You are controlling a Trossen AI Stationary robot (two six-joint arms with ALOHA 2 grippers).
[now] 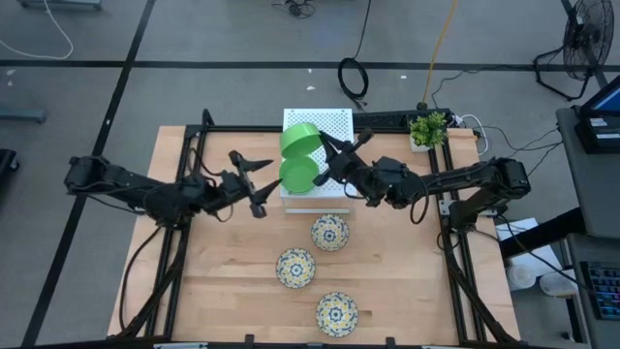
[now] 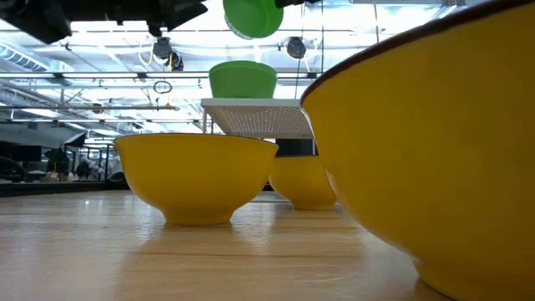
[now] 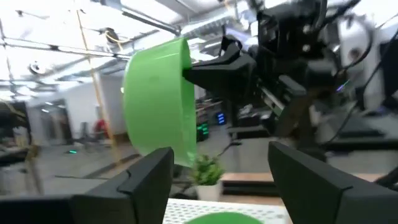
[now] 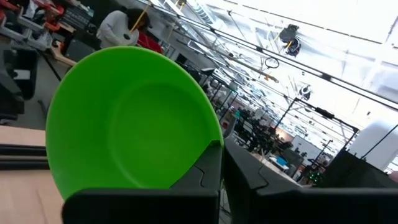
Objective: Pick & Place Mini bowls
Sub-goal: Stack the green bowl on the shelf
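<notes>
The right gripper [image 1: 321, 171] reaches in level over the box [image 1: 334, 124], pinching a green bowl [image 1: 298, 174] by its rim, held tilted in the air. The left gripper [image 1: 260, 184], fingers spread and empty, faces it.

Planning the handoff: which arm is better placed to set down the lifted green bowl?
Right: the right gripper already clamps the green mini bowl by its rim; the left gripper is open and empty.
</notes>
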